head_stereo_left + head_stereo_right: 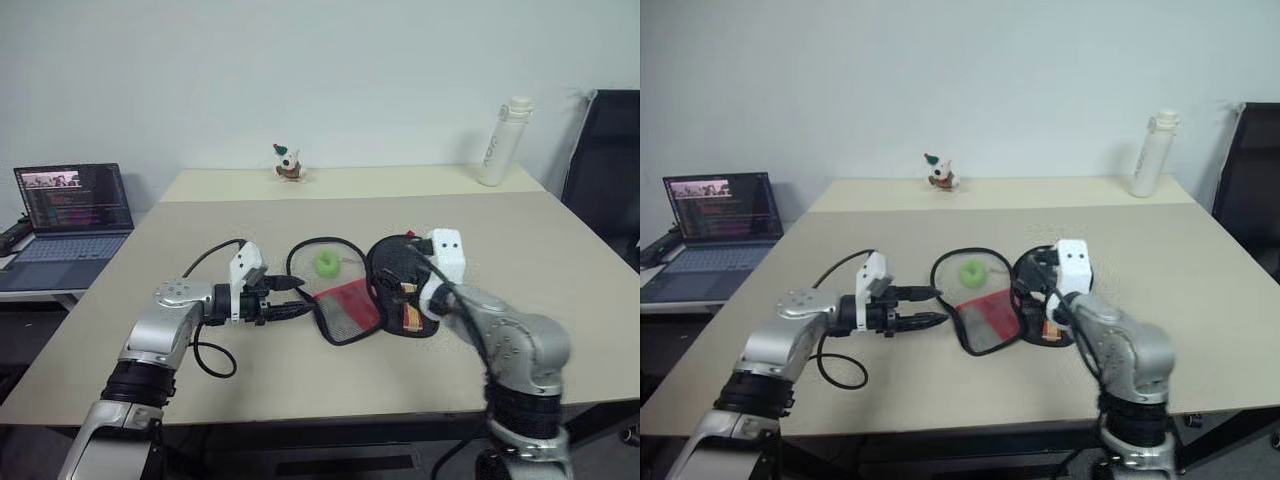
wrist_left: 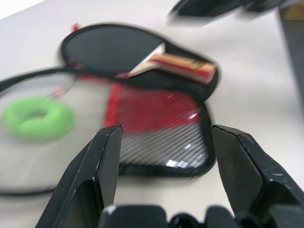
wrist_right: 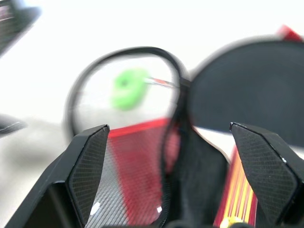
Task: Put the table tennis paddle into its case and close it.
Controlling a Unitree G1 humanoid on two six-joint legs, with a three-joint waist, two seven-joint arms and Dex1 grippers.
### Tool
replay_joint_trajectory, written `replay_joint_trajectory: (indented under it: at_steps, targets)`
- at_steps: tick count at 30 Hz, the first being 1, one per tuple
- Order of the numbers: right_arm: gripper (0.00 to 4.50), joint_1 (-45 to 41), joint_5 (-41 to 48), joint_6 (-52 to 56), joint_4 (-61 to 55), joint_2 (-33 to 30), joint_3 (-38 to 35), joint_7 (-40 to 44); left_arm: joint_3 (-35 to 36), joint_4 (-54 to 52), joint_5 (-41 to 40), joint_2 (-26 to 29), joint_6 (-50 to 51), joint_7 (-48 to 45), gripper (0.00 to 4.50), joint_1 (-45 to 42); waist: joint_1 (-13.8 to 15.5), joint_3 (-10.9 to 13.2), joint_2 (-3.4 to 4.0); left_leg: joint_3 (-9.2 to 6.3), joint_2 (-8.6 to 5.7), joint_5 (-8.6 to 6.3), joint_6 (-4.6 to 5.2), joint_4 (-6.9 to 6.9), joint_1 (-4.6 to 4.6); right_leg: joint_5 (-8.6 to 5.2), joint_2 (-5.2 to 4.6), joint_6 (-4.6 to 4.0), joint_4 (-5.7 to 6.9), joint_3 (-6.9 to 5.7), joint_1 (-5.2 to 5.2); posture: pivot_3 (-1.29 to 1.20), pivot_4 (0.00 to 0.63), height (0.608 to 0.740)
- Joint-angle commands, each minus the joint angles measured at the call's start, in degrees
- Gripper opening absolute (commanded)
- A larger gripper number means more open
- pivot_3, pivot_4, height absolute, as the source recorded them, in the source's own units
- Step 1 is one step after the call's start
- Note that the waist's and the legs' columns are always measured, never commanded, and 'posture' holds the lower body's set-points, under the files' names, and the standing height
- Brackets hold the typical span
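The case (image 1: pixel 350 305) lies unzipped and spread flat at the table's middle. Its red mesh half is on the left, with the green pom-pom (image 1: pixel 327 263) inside the loop of the zipper edge. The table tennis paddle (image 1: pixel 392 268) rests in the right half, black face up, its striped handle (image 2: pixel 183 66) pointing toward the near edge. My left gripper (image 1: pixel 303 296) is open, level and just left of the mesh half, with nothing between its fingers. My right gripper (image 3: pixel 168 126) is open above the paddle's handle end and holds nothing.
An open laptop (image 1: pixel 72 205) sits on a side desk to the left. A white bottle (image 1: pixel 503 140) stands at the table's far right, and a small figurine (image 1: pixel 288 163) at the far middle. A black chair (image 1: pixel 605 170) is at the right edge.
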Motion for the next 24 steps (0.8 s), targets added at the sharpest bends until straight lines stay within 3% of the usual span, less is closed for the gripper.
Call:
replay_joint_trajectory:
  at_steps: [1,5,9,11,24]
  targets:
    - [4.46,-1.1,6.47,-0.98,-5.2,-7.28,-1.54,9.93,1.09,2.81,1.52,0.25,-2.86,0.98,3.2,-1.47,0.11,0.0,0.0,-0.01,0.01,0.0,0.0,0.0,0.0,0.0,0.01,0.0,-0.06,-0.02,0.03,0.0,0.15,0.74]
    - [4.5,0.38,10.99,-4.6,-6.93,-19.1,-1.77,21.16,-0.95,9.81,6.15,-0.37,-7.08,2.73,1.97,-4.08,0.41,0.02,-0.03,-0.01,0.04,0.0,0.0,-0.03,-0.02,0.02,0.03,0.03,-0.34,-0.07,0.12,0.0,0.15,0.74]
    - [4.5,0.88,13.99,-5.36,-6.93,-22.93,-2.59,23.97,-2.1,16.48,9.48,-1.53,-9.69,4.85,0.41,-6.66,0.41,0.04,-0.11,0.03,0.02,-0.03,0.01,-0.04,-0.08,0.04,0.01,0.06,-0.5,-0.04,0.15,0.0,0.15,0.74]
    - [4.5,1.02,14.44,-5.82,-6.69,-23.57,-2.53,24.01,-2.63,20.31,11.45,-2.62,-10.73,7.12,0.02,-8.18,0.56,0.05,-0.13,0.01,0.0,-0.03,0.01,-0.03,-0.12,0.04,0.0,0.07,-0.5,-0.06,0.13,0.0,0.15,0.74]
    - [4.5,3.32,14.04,-9.82,-6.07,-26.76,-0.71,24.11,-3.34,40.95,16.9,-13.09,-17.62,14.6,0.02,-17.29,2.05,0.1,-0.3,-0.03,-0.12,-0.02,0.0,0.1,-0.17,0.14,-0.09,0.25,-0.51,-0.09,0.19,0.0,0.15,0.74]
